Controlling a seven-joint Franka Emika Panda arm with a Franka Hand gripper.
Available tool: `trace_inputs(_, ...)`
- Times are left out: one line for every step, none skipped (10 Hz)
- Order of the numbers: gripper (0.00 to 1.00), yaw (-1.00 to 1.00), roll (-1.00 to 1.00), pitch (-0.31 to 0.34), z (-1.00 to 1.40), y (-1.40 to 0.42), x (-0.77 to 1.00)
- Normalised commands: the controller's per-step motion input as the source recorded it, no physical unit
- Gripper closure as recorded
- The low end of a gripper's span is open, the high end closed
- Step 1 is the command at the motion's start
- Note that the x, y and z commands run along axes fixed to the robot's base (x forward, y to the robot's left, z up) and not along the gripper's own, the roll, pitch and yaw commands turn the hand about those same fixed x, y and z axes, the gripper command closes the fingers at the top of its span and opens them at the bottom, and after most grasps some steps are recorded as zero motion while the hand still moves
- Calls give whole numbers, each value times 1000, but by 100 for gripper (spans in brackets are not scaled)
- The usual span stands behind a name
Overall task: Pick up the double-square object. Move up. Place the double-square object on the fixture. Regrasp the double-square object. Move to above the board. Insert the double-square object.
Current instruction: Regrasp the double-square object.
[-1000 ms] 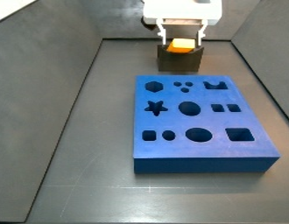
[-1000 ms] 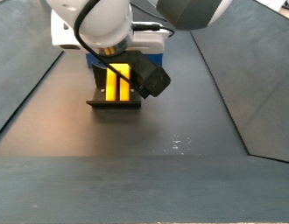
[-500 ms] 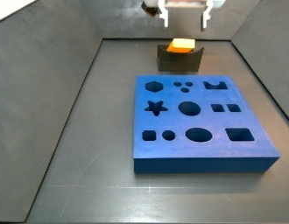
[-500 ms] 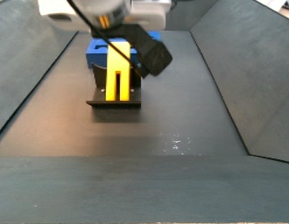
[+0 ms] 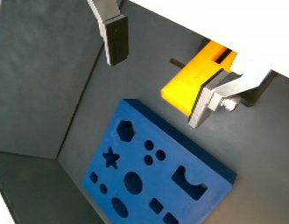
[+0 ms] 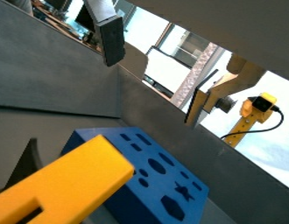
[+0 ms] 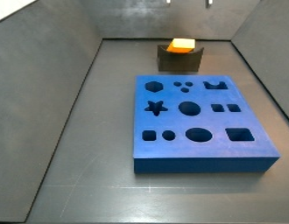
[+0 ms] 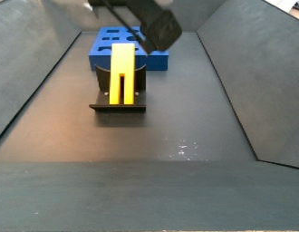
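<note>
The double-square object (image 7: 179,45) lies in the notch of the dark fixture (image 7: 179,60) at the far end of the floor, its yellow length running along the fixture (image 8: 120,107) as two bars (image 8: 121,77). The blue board (image 7: 203,122) lies apart from the fixture. My gripper (image 5: 158,74) is open high above them, nothing between its fingers (image 5: 116,35). In a wrist view the object (image 5: 196,77) and board (image 5: 147,166) lie far below. In a side view only the gripper's fingertips (image 7: 171,2) show at the upper edge.
Grey sloping walls (image 7: 65,79) enclose the dark floor (image 7: 100,175) on both sides. A dark part of my arm (image 8: 149,20) hangs over the board (image 8: 116,41) in a side view.
My gripper has risen straight up from the fixture, almost out of both side views. The double-square object stays resting on the fixture, no longer between the fingers.
</note>
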Motion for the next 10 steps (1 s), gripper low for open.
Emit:
trace_inputs(0,32,1000,62,769,-794,142)
trace_inputs(0,31,1000,59,626,-679,75)
trace_inputs(0,31,1000,57,521,-573,34)
trace_inputs(0,30,1000,52,211,-302,-21)
trace_inputs(0,30,1000,50,82,-191,-32)
trace_inputs(0,29,1000,46,-12,-32,-28)
trace_inputs(0,29,1000,45,16,-14,-28)
trace_inputs(0,29,1000,41,28,-31,-27)
trace_inputs(0,30,1000,37,9,-23,-23)
trace_inputs(0,30,1000,34,6,-22,-19)
